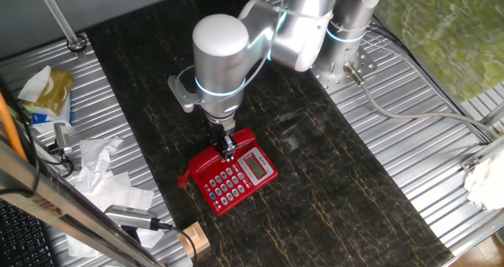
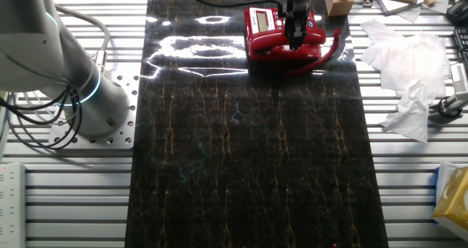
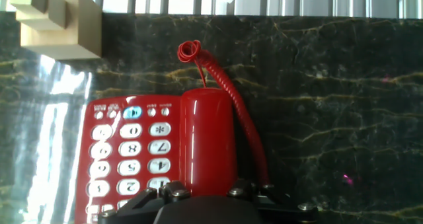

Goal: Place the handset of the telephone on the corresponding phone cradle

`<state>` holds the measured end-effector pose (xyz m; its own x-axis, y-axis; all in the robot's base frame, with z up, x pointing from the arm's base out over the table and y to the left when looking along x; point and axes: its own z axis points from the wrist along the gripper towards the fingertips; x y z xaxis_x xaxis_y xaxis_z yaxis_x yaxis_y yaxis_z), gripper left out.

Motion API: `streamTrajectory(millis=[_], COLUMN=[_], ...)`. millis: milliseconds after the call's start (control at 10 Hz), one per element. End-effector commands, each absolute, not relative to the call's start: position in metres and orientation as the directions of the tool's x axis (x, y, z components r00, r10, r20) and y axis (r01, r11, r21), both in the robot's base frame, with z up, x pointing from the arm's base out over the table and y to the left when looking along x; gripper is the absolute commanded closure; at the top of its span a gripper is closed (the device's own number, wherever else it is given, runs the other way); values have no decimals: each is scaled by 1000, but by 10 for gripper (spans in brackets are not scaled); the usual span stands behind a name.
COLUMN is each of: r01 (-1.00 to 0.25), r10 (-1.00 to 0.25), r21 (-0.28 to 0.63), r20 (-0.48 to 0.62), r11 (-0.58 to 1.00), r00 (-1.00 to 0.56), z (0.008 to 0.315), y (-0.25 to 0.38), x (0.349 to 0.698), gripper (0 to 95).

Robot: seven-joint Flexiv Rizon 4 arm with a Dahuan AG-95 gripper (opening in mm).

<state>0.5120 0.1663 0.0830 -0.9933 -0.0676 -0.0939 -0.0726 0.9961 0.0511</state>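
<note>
Fingers: in the hand view the gripper [image 3: 210,196] is showing only its black body at the bottom edge, sitting over the near end of the handset [image 3: 208,141]; the fingertips are hidden, so I cannot tell whether they are clamping the handset or standing apart.
Gripper from the sides: in one fixed view the gripper [image 1: 226,146] is pointing straight down onto the left side of the telephone [image 1: 236,178]; in the other fixed view the gripper [image 2: 296,30] is hanging over the telephone [image 2: 281,32] as well.
Handset: it is lying lengthwise beside the keypad [image 3: 129,154], along the phone cradle, which it is covering almost wholly; whether it is fully seated cannot be told.
Cord: the red coiled cord [image 3: 231,105] is running along the handset's outer side and ending in a small loop past the telephone's far end; in the other fixed view the cord [image 2: 325,54] is curving out beside the telephone.
Telephone: it is sitting on the dark marbled mat [image 1: 331,172], turned at an angle, near the mat's edge that faces the clutter.
Display: the grey display [image 1: 256,166] is lying beside the keypad.
Arm: the silver arm [image 1: 224,50] is bending down from its base [image 1: 346,62] at the far edge of the desk.
Wooden blocks: pale wooden blocks [image 3: 56,19] are standing on the mat, at its edge, near the telephone.
Beside the mat: crumpled white paper [image 1: 98,172] is lying on the ribbed metal desk [image 1: 441,157].
</note>
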Motion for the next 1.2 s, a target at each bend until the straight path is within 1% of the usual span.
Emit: streamTrajectory(millis=[100, 1200], r01=[-71, -65], r10=[-66, -58], r21=[52, 59], r20=[-98, -105], r11=[996, 996], r00=[-993, -993], z=[81, 69], y=[166, 165], x=[514, 517], gripper=[950, 950])
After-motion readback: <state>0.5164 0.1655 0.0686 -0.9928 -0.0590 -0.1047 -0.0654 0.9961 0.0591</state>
